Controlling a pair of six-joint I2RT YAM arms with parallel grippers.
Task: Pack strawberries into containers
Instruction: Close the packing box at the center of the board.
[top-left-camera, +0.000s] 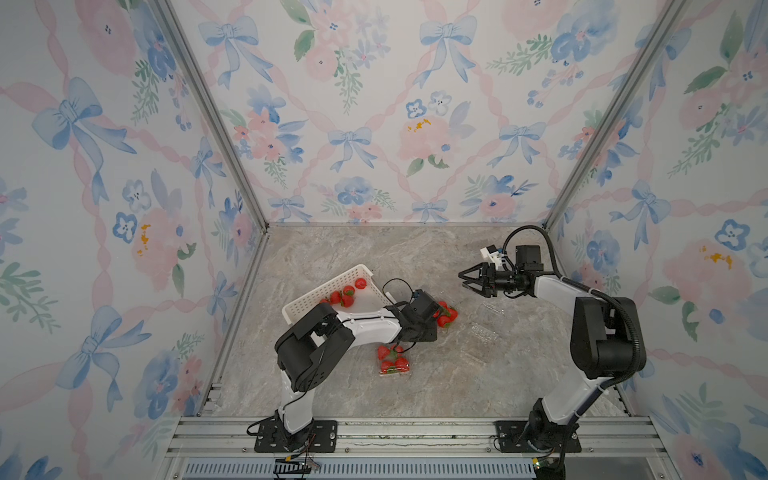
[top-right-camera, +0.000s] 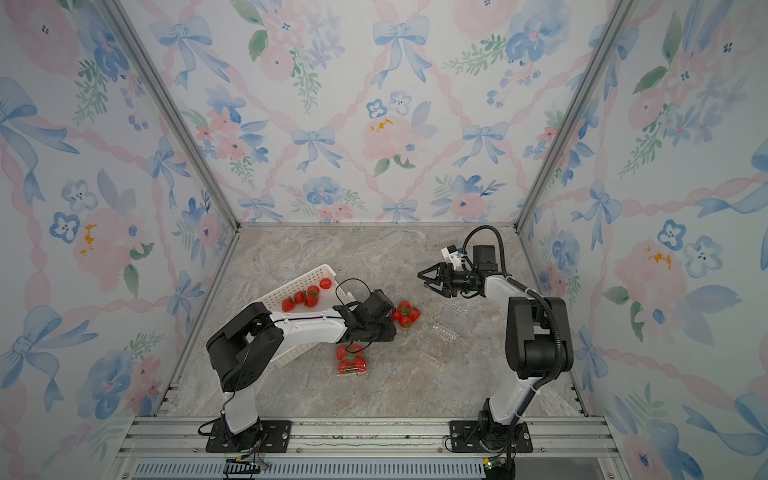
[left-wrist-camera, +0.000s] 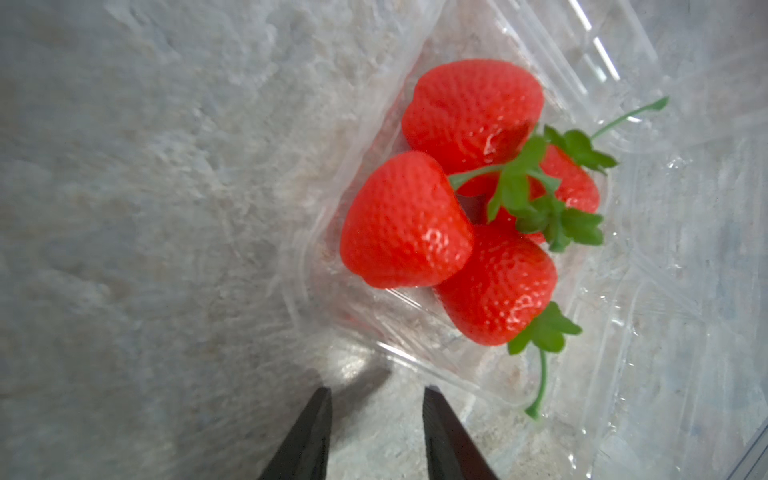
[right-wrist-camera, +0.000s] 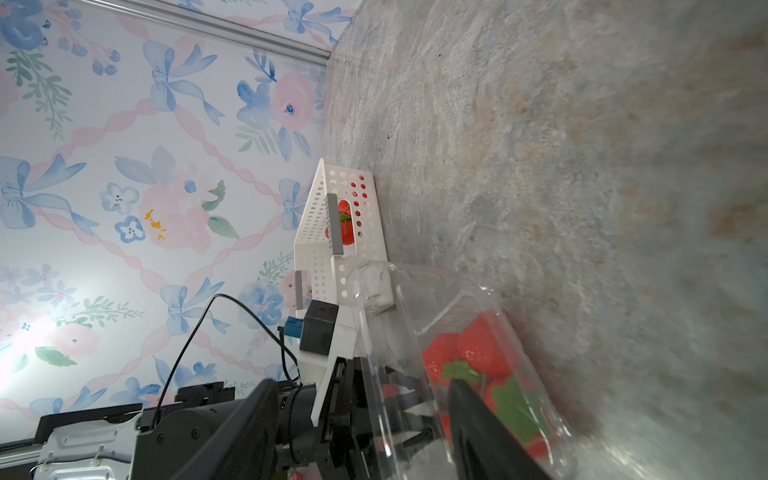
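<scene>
Taking the far wall as twelve o'clock, the left pincer is hovering just beside the rim of a clear container near the middle of the bench. Its fingers are standing spread with nothing between them. In both top views the arm's wrist is hiding it.

Four strawberries are lying heaped in that container, their green caps pointing in different directions. A second container, at about seven o'clock from the first and near it, is holding four more berries. A white basket, at ten o'clock from the first container, is carrying several loose berries and sitting partly under the left arm. An empty container is lying at three o'clock, close by.

The right pincer is hanging in the air at one o'clock from the heaped container, pointing toward nine o'clock. Its fingers are spread and gripping nothing.
</scene>
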